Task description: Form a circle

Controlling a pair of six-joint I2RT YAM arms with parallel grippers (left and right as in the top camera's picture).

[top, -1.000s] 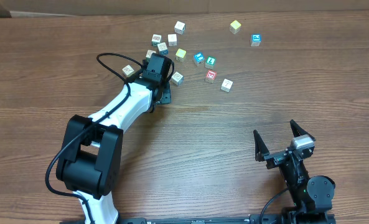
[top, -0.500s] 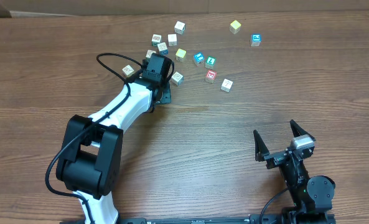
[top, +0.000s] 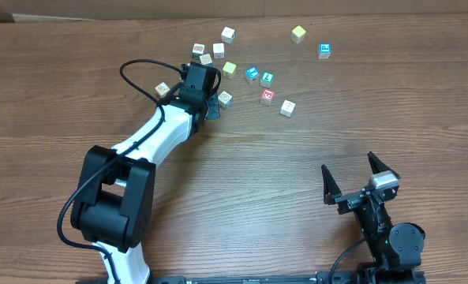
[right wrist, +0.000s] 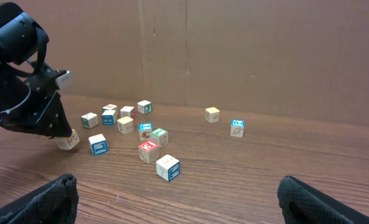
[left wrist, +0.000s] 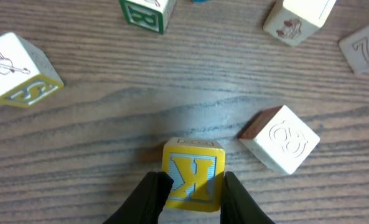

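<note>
Left gripper point(left wrist: 193, 190) is clamping the yellow K cube point(left wrist: 193, 169) from both sides, probably to carry it into a circle, which is not yet formed. Right gripper point(top: 350, 170) is idling wide open, well apart.

Brown wood-grain table point(top: 297, 173), cardboard wall point(right wrist: 265, 50) behind.

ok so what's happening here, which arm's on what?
The left hand is closed on a yellow K cube at the edge of the scattered cubes on the table. The cubes don't form a ring yet. The right hand sits open, well apart from them.
</note>
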